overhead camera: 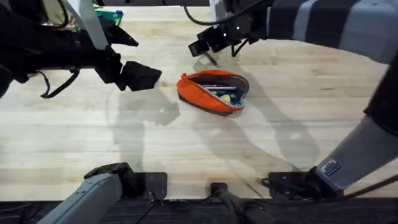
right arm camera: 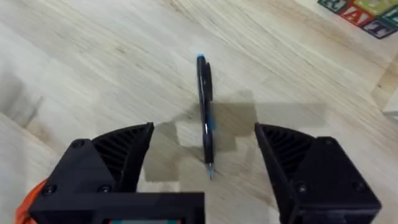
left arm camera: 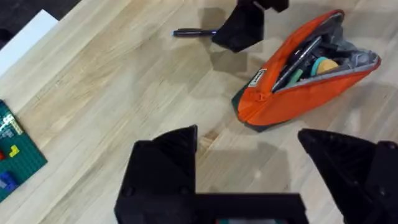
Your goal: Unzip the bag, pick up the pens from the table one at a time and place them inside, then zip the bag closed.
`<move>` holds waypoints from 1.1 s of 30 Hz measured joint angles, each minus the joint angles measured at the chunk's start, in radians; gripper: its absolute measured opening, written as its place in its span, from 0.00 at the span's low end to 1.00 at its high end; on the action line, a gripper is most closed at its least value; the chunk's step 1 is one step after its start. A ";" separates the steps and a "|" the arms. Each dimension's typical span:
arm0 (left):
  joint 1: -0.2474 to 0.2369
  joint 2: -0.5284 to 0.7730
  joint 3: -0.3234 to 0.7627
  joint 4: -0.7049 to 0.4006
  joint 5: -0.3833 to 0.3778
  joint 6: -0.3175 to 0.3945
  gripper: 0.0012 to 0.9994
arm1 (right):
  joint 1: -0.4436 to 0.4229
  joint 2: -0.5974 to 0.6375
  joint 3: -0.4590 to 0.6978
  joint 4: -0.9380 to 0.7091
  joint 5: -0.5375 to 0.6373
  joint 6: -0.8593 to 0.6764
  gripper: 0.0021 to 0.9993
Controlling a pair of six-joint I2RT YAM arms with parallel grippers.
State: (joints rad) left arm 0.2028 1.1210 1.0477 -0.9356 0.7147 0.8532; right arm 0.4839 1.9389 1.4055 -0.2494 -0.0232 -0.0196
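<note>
Writing: a small pale tag on the bag [left arm camera: 258, 79] near the zipper end – its print too small to read; letter blocks [right arm camera: 360, 14] at the frame edge of the right wrist view show partial letters, seemingly "A" and "T".
Bag: one orange soft pouch [overhead camera: 211, 91], elongated, zipper open, mouth gaping; it lies near the middle of the surface [overhead camera: 93, 143].
Bag contents: a dark slim pen [left arm camera: 298, 59] and a yellow-and-teal round item [left arm camera: 324, 64] show inside.
Pens on the surface: one – dark barrel, blue tip and blue band [right arm camera: 205, 112], lying flat at about 12 o'clock from the bag, just beyond it.
Right tool: [right arm camera: 205, 165] spread wide, fingers either side of the loose pen, not touching it.
Left tool: [overhead camera: 140, 76] at 9 o'clock from the bag, apart from it, jaws wide, holding nothing.
Other: a green brick baseplate [left arm camera: 15, 152] at the surface's edge.
</note>
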 joint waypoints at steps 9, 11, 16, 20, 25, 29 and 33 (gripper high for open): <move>0.000 0.000 0.000 0.000 0.000 0.000 0.99 | 0.000 0.080 0.000 0.010 0.000 0.028 1.00; 0.000 0.000 0.000 0.000 0.000 0.000 0.99 | 0.000 0.099 0.000 0.010 0.000 0.029 1.00; 0.000 0.000 0.000 0.000 0.000 0.000 0.99 | 0.000 0.127 0.013 0.014 0.007 0.032 1.00; 0.000 0.000 0.000 0.000 0.000 0.000 0.99 | 0.000 0.130 0.015 0.015 0.010 0.030 0.92; 0.000 0.000 0.000 0.001 0.000 0.000 0.99 | -0.007 0.136 0.020 0.018 0.024 0.033 0.36; 0.000 0.000 0.000 0.001 0.000 0.000 0.99 | -0.009 0.136 0.024 0.017 0.026 0.038 0.04; 0.000 0.000 0.000 0.001 0.000 0.000 0.99 | -0.010 0.136 0.024 0.021 0.023 0.039 0.04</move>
State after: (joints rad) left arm 0.2028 1.1210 1.0477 -0.9348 0.7147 0.8528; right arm 0.4744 2.0750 1.4300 -0.2279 0.0003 0.0193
